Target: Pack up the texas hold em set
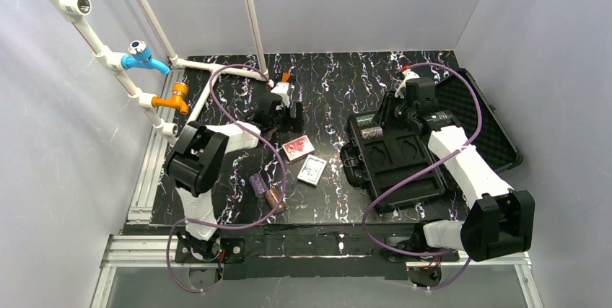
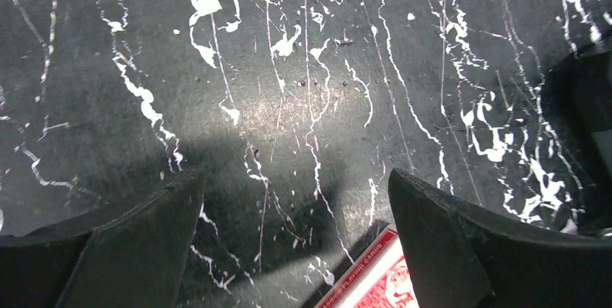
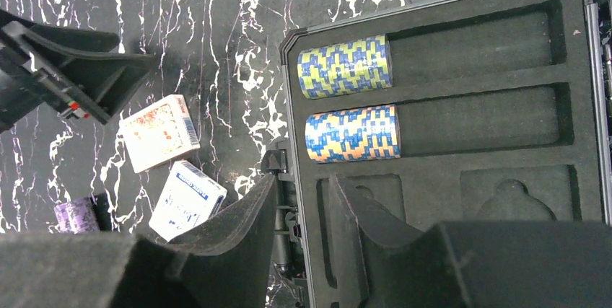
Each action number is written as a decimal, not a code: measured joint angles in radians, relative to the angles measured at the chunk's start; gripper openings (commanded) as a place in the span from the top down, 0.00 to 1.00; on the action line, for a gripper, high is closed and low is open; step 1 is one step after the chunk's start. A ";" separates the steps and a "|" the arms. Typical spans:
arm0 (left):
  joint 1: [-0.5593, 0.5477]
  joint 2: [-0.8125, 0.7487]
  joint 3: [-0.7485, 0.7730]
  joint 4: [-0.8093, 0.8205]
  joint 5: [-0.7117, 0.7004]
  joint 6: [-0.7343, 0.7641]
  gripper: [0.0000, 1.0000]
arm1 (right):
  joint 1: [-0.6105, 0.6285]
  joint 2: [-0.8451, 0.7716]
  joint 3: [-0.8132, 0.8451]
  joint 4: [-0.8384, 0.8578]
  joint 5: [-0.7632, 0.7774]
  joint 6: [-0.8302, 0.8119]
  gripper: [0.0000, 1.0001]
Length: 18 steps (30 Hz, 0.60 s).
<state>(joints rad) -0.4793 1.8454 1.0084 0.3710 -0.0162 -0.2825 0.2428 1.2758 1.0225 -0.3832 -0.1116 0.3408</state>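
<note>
Left gripper [image 2: 294,178], spread wide, has the red deck [image 2: 368,286] only at the lower frame edge; closing there could skid it. Right gripper [image 3: 303,182] is narrow and empty.

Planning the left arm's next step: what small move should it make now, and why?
Probably draw the left hand back toward its base and lower it over the red deck. The hand is wide open and empty, the deck shows only at the near edge of its wrist view, and the card pockets in the case are bare.
</note>
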 measured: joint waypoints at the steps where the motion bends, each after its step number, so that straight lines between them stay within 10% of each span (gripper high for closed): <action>1: 0.000 0.018 0.007 0.002 0.004 0.011 0.02 | 0.002 0.000 -0.001 -0.001 0.000 0.000 0.59; 18: 0.002 0.090 0.143 0.025 0.203 0.084 0.02 | 0.029 0.000 -0.003 -0.003 0.000 0.000 0.59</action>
<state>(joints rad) -0.4770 1.9354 1.1511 0.3962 0.1867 -0.1982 0.2718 1.2758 1.0199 -0.3866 -0.1116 0.3408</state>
